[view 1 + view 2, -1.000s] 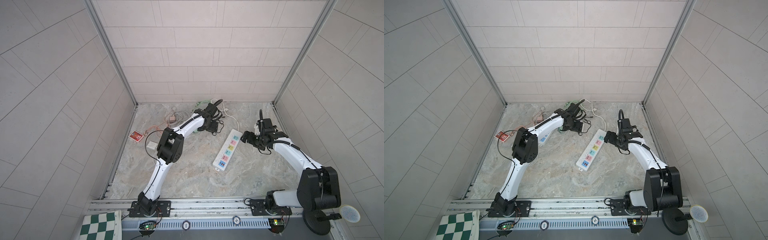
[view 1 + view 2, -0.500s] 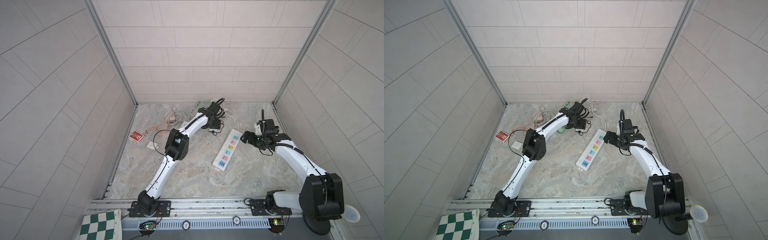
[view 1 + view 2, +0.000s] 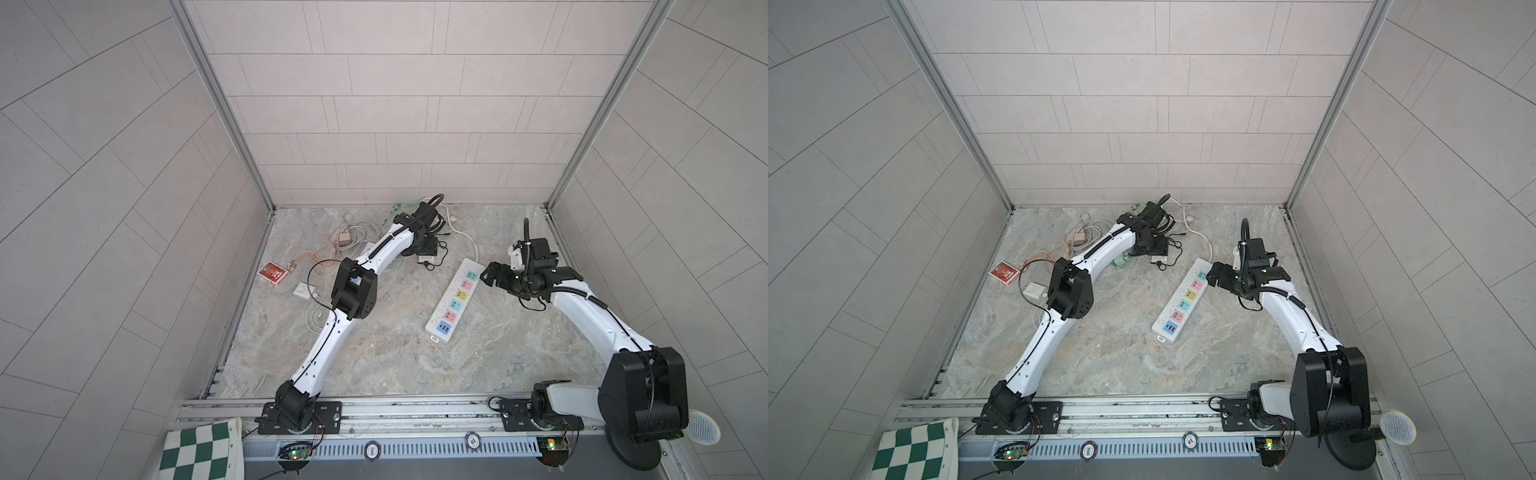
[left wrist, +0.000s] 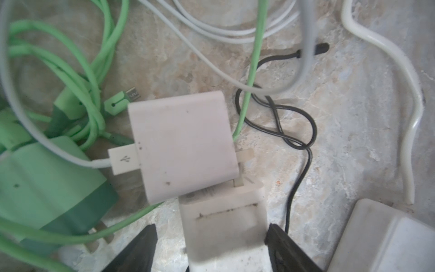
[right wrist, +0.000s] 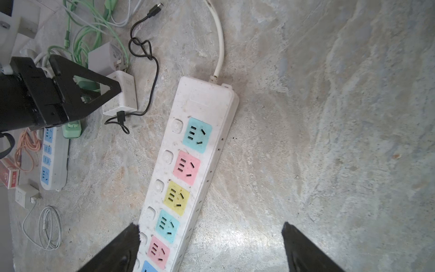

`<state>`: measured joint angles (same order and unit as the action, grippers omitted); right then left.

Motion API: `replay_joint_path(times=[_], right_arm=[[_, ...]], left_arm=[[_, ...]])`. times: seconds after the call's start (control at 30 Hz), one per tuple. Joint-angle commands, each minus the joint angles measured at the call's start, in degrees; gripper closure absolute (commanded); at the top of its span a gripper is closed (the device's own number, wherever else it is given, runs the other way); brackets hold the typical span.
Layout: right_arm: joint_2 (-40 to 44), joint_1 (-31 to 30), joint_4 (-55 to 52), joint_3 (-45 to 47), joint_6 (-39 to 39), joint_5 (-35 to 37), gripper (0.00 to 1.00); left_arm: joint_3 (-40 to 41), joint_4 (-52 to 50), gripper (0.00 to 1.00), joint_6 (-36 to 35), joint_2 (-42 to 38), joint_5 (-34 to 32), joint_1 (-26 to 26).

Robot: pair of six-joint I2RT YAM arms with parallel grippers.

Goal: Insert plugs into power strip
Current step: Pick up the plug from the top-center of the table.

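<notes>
Straddling left hand (image 4: 210, 229): unclenched, 1 finger off my white plug (image 5: 126, 99), on desk (image 5: 329, 117) near strip.
Pale plug (image 4: 183, 141): overlaps mine; could drag along.
Black cable (image 4: 294, 188): knotted; may snag.
Power strip (image 5: 207, 99): unheld; may slide.
Right hand (image 5: 210, 225): released, above it.

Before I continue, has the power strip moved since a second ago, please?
No. The power strip keeps the same spot and slant relative to the front rail.

Scuffed matt white plastic power strip (image 5: 202, 99) on rough, mottled stone-look tabletop (image 5: 329, 141).
</notes>
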<state>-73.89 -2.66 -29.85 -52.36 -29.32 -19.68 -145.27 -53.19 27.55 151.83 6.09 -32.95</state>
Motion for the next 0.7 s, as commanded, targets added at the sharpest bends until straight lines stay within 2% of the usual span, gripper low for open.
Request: replay_joint_path(times=[0.0, 0.1, 0.27, 0.43, 0.57, 0.67], right_arm=[[0.73, 0.20, 0.23, 0.02, 0.67, -1.01, 0.05], [0.58, 0.20, 0.47, 0.22, 0.92, -1.15, 0.05], [-0.70, 0.17, 1.38, 0.19, 0.68, -2.05, 0.05], [-2.18, -0.83, 1.98, -0.01, 0.73, -2.64, 0.05], [-3.11, -1.55, 2.32, 0.21, 1.11, -2.71, 0.05], [-3.85, -2.02, 2.34, 0.16, 1.51, -2.83, 0.05]], left_arm=[[-1.50, -2.86, 0.25, 1.35, 1.62, -0.66, 0.93], [-1.83, -2.89, 0.27, 1.55, 2.11, 0.01, 1.15], [-1.60, -6.95, 0.30, 2.49, 1.83, -4.97, 1.37], [0.51, -8.45, 0.32, 3.21, 1.14, -5.53, 1.65], [5.63, -7.85, 0.31, 3.23, -2.74, -7.53, 1.79], [10.45, -5.54, 0.26, 3.29, -6.03, -8.62, 1.98]])
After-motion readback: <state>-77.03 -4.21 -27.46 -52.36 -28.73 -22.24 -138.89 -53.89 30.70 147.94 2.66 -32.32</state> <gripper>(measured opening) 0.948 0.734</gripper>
